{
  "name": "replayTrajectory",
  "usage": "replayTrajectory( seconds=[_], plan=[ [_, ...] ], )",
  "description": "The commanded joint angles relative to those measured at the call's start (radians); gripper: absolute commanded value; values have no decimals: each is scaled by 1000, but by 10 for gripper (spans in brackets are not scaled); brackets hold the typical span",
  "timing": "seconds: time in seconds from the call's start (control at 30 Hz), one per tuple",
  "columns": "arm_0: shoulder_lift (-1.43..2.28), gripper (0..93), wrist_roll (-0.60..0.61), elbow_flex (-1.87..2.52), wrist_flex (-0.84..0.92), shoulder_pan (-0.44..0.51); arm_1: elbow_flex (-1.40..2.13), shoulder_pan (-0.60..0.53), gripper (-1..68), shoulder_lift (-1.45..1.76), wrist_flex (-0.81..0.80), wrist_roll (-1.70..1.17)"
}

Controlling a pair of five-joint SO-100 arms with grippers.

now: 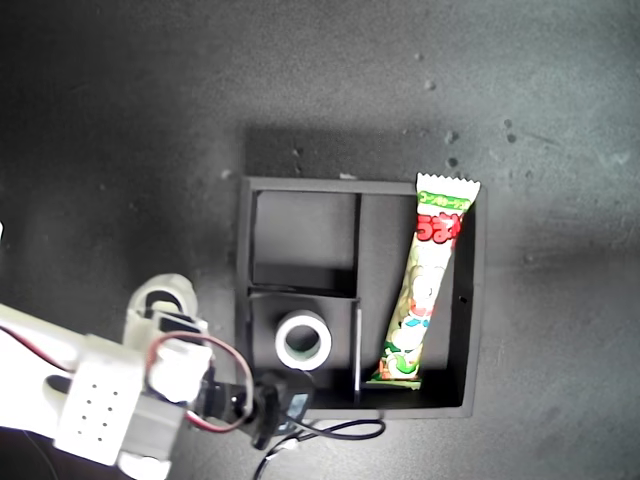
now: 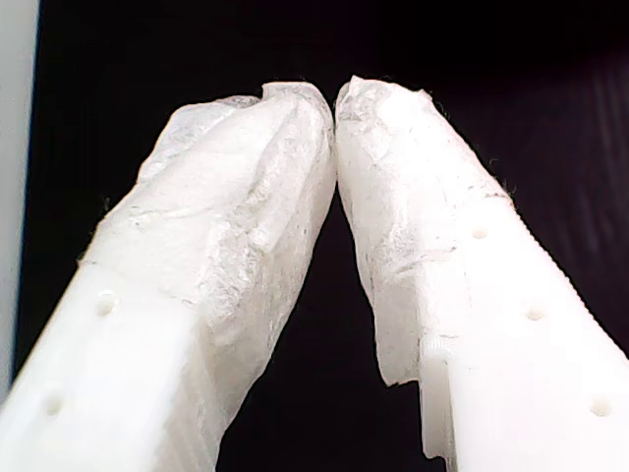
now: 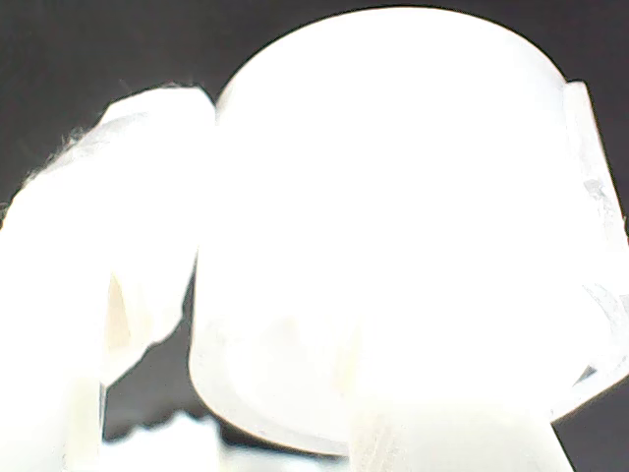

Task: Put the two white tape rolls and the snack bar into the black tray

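Observation:
The black tray (image 1: 300, 184) lies in the middle of the exterior view. The snack bar (image 1: 428, 280) rests slanted in its long compartment, at the exterior view's right. One white tape roll (image 1: 303, 339) lies flat in the lower small compartment. The upper small compartment (image 1: 305, 235) holds nothing. My second gripper (image 1: 168, 306) sits left of the tray in the exterior view, shut on the other white tape roll (image 1: 176, 287). That roll (image 3: 393, 256) fills the second wrist view between the fingers (image 3: 147, 216) of my second gripper (image 3: 383, 128). My first gripper (image 2: 336, 98) is shut on nothing, its tips touching; it is out of the exterior view.
The second arm's white body (image 1: 90, 400) fills the exterior view's lower left corner. Its black part (image 1: 272, 400) and loose cables (image 1: 330, 432) overlap the tray's near wall. The dark speckled tabletop (image 1: 120, 120) surrounds the tray.

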Motion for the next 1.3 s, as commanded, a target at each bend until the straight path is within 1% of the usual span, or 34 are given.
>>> replayTrajectory(
  seconds=[0.0, 0.07, 0.17, 0.23, 0.33, 0.43, 0.53, 0.63, 0.77, 0.87, 0.93, 1.13, 1.2, 1.27],
  plan=[
    [275, 0, 146, -3, 52, -95, 420, 6, -4, 140, -195, 44],
    [341, 0, 270, -26, 26, -160, 611, 6, -4, 224, -301, 61],
    [370, 0, 469, -64, -109, -227, 844, 3, -4, 288, -451, 69],
    [327, 0, 548, -98, -186, -249, 948, -5, -5, 291, -528, 64],
    [189, 0, 592, -164, -239, -255, 1048, -23, -5, 291, -598, 57],
    [92, 0, 647, -118, -414, -230, 1118, -54, -5, 291, -646, 55],
    [-8, 0, 627, -109, -454, -219, 1173, -83, -5, 293, -683, 57],
    [-57, 0, 603, -95, -460, -224, 1253, -114, -5, 293, -767, 57],
    [-75, 0, 592, -92, -446, -235, 1396, -150, -5, 295, -931, 75],
    [-107, 15, 612, -132, -416, -229, 1474, -167, -5, 319, -994, 98],
    [-141, 87, 623, -195, -376, -221, 1513, -170, -5, 374, -994, 101],
    [-232, 238, 647, -428, -213, -213, 1506, -175, -5, 399, -973, 83],
    [-279, 251, 653, -543, -135, -212, 1505, -178, -5, 399, -973, 81],
    [-360, 236, 658, -765, 34, -216, 1503, -186, -5, 399, -971, 80]
  ],
)
